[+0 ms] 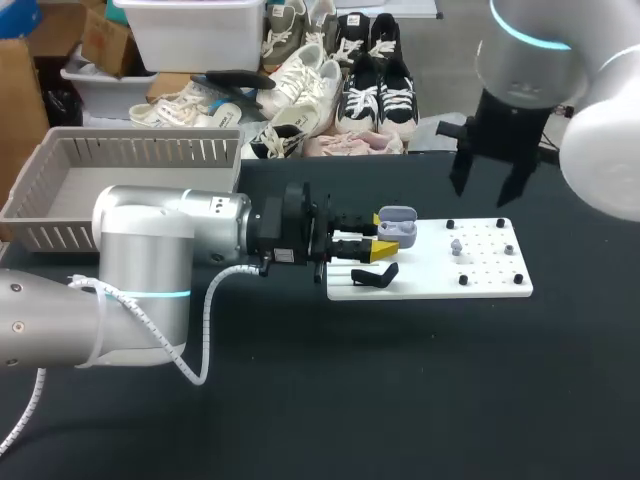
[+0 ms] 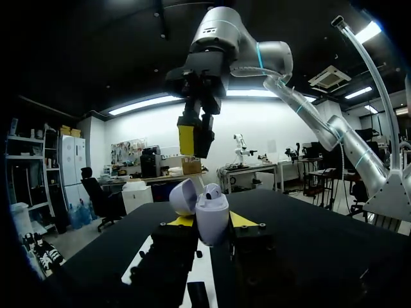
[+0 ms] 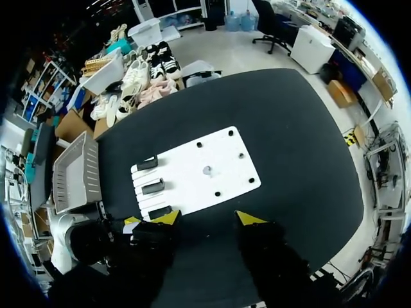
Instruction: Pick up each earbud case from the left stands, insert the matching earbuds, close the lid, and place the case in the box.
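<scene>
Over the left end of the white board [image 1: 480, 278], my left claw [image 1: 383, 238] is clenched on the lavender earbud case [image 1: 398, 226], with a yellow tip pressed to each side. The left wrist view shows the case upright with its lid [image 2: 182, 196] swung open, and what looks like one earbud seated inside. My right claw [image 1: 495, 185] hangs released and empty above the board's far edge, well apart from the case. What appears to be one small grey earbud stands among the pegs on the board. A black stand [image 1: 375, 275] lies just beside the left claw. The grey basket [image 1: 60, 190] that serves as the box sits at the left rear of the table [image 1: 400, 400].

Risks, as I judge them: the case is smooth and rounded, so a downward push from an earbud could pivot or slide it in the grip. The open lid stands toward the right claw's likely path and could be knocked shut or strained. An earbud gripped slightly askew may miss its socket and drop.
</scene>
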### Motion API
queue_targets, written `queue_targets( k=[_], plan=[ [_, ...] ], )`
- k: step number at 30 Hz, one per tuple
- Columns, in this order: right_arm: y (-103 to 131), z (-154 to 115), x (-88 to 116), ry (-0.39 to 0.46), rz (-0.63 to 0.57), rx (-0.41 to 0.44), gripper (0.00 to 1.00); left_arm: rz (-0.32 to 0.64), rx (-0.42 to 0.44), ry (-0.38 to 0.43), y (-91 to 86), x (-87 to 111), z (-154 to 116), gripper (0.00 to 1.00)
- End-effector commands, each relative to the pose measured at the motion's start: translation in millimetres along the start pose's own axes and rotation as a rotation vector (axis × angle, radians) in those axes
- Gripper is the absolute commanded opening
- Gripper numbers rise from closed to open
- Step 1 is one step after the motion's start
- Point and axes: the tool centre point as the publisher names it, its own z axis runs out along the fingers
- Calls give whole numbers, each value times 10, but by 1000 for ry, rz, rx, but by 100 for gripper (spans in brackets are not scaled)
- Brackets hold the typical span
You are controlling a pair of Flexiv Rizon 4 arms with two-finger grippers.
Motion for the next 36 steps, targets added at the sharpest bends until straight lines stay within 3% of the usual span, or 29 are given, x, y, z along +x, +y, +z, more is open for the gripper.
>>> queue_targets(
  k=[1, 4, 11, 14, 21, 26, 28, 31, 36],
  plan=[
    [-70, 185, -110, 11, 16, -23, 67, 2, -6, 0, -15, -1, 1, 0],
    [-107, 307, -155, 30, 35, -27, 73, 2, -6, 0, -15, -1, 1, 0],
    [-178, 531, -221, 67, 120, 25, 68, 2, -6, 0, -15, -1, 1, 0],
    [-168, 636, -220, 96, 159, 55, 76, 2, -6, 0, -15, -1, 1, 0],
    [-104, 803, -129, 147, 215, 55, 76, 2, -6, 0, -15, -1, 1, 0],
    [-74, 937, -110, 168, 277, 40, 72, 2, -6, 0, -15, -1, 1, 0],
    [-63, 981, -110, 162, 300, 30, 59, 2, -6, 0, -15, -1, 1, 0],
    [-39, 1029, -102, 149, 323, 21, 47, 2, -6, 0, -15, -1, 1, 0],
    [25, 1104, -54, 131, 346, 17, 47, 2, -6, 0, -15, -1, 1, 0]
  ],
)
